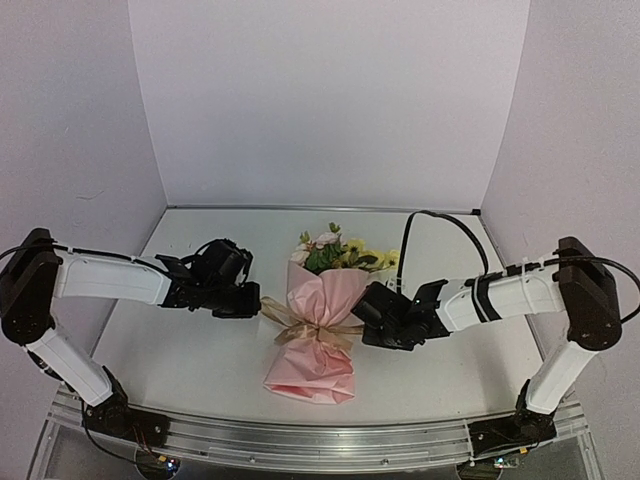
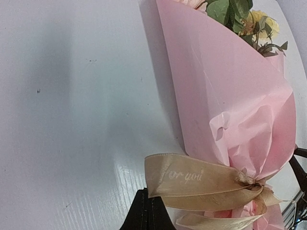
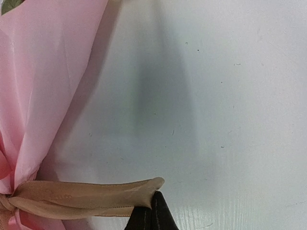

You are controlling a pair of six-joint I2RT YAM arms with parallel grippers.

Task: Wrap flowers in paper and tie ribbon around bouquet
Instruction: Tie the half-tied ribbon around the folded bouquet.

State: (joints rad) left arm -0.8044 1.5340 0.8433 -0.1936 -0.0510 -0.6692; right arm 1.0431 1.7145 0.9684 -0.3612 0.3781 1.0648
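Observation:
The bouquet lies mid-table: yellow and pinkish flowers with green leaves stick out of a cone of pink paper. A tan ribbon is tied round its waist in a bow. My left gripper is shut on the ribbon's left loop, printed "for you". On the other side my right gripper is shut on the right loop. In the wrist views the black fingertips pinch the loop ends beside the pink paper.
White tabletop with pale walls behind and at both sides. A metal rail runs along the near edge, where the arm bases are bolted. A black cable arcs over the right arm.

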